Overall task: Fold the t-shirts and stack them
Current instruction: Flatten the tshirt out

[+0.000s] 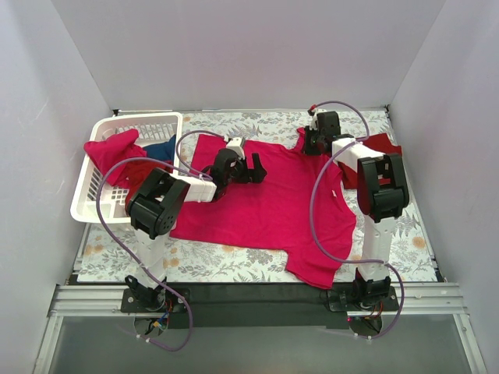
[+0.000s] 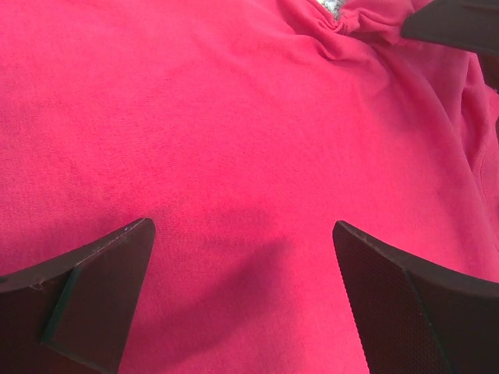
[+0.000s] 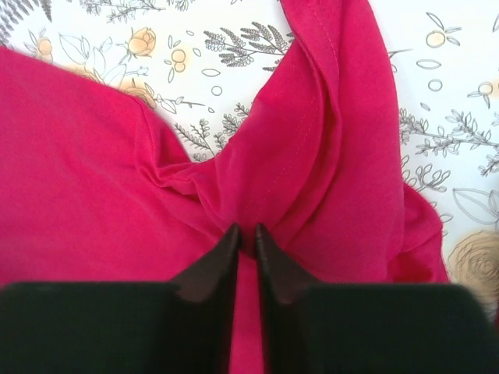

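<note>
A pink-red t-shirt (image 1: 273, 210) was spread flat on the floral table (image 1: 234, 265). A gathered fold at its far edge was pinched between the nearly closed fingers of the right claw (image 3: 246, 231). The left claw (image 2: 242, 227) was held wide just above the cloth. Left of it, a white basket (image 1: 109, 125) held a blue t-shirt (image 1: 161, 146). A dark maroon t-shirt (image 1: 382, 144) lay just right of the right claw.

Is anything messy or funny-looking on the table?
Yes. The pink-red shirt is bunched into wrinkles near its far edge, where the right end effector pinches it. Another pink shirt hangs over the basket rim.
</note>
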You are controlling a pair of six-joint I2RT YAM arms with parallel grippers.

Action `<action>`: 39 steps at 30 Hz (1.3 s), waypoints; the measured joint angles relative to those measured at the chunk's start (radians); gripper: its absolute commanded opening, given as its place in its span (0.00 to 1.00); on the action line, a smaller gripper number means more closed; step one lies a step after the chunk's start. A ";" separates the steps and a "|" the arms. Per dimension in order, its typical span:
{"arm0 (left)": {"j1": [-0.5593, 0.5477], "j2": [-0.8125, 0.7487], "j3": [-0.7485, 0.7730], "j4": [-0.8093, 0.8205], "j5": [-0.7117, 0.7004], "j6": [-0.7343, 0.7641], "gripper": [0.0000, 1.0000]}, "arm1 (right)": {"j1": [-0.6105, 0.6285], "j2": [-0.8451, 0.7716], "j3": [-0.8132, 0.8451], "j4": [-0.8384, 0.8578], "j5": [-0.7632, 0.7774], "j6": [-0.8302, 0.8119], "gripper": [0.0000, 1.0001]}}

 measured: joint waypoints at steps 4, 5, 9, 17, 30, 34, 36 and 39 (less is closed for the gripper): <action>0.002 -0.003 -0.008 0.007 0.000 0.000 0.92 | 0.000 0.026 0.021 -0.015 -0.004 0.010 0.01; 0.004 -0.004 -0.012 0.010 0.000 0.000 0.92 | 0.000 0.039 0.037 -0.022 -0.004 0.010 0.01; 0.012 -0.007 -0.016 0.012 0.002 0.000 0.92 | -0.004 0.103 0.148 -0.050 -0.015 0.008 0.01; 0.029 -0.013 -0.028 0.018 0.002 -0.001 0.92 | -0.005 0.198 0.443 -0.066 -0.058 0.008 0.12; 0.033 -0.021 -0.046 0.031 0.004 -0.005 0.92 | -0.008 0.093 0.213 0.117 -0.185 0.006 0.53; 0.034 -0.027 -0.050 0.026 0.000 -0.006 0.92 | -0.011 -0.110 -0.048 0.133 -0.135 -0.013 0.54; 0.035 -0.027 -0.050 0.023 -0.006 -0.008 0.92 | -0.013 -0.193 -0.123 0.139 -0.108 -0.016 0.55; 0.035 -0.028 -0.050 0.020 -0.013 -0.013 0.92 | -0.023 -0.285 -0.201 0.162 -0.071 -0.018 0.56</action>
